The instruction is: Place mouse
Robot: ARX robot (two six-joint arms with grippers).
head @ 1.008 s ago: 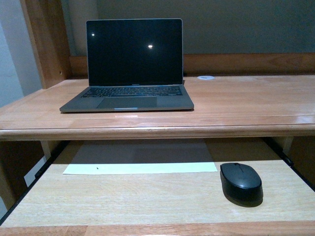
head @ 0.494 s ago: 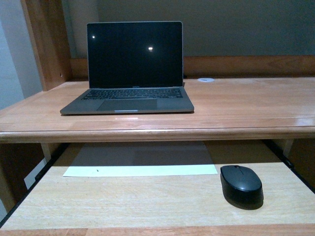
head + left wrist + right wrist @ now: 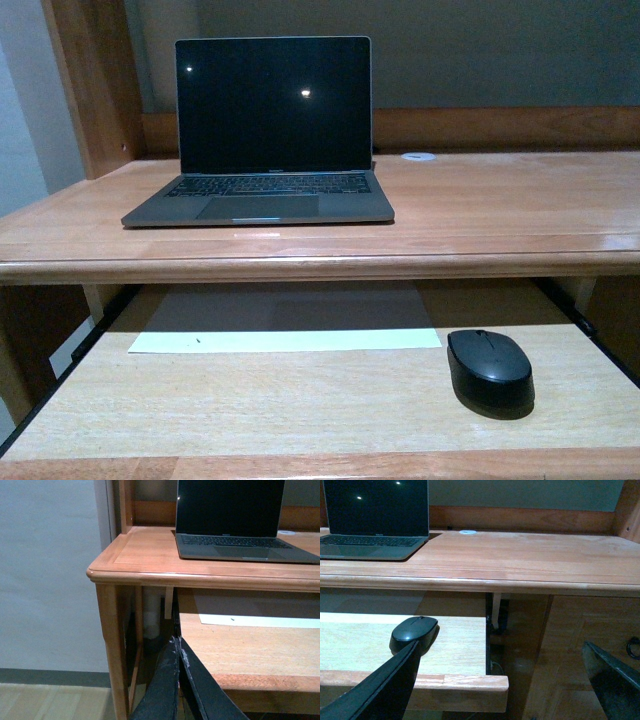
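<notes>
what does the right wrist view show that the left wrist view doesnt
Only the right wrist view: the mouse on the pull-out shelf, and the right gripper with jaws wide apart. Only the left wrist view: the left gripper closed, the desk leg and the wall beside it. Both: the laptop, the white disc and the desk top.

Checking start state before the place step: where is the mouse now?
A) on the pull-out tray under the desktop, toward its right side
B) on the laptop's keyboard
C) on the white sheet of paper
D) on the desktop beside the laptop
A: the front view shows the mouse lying on the right part of the pull-out tray, below the desktop and just clear of the paper sheet.
</notes>
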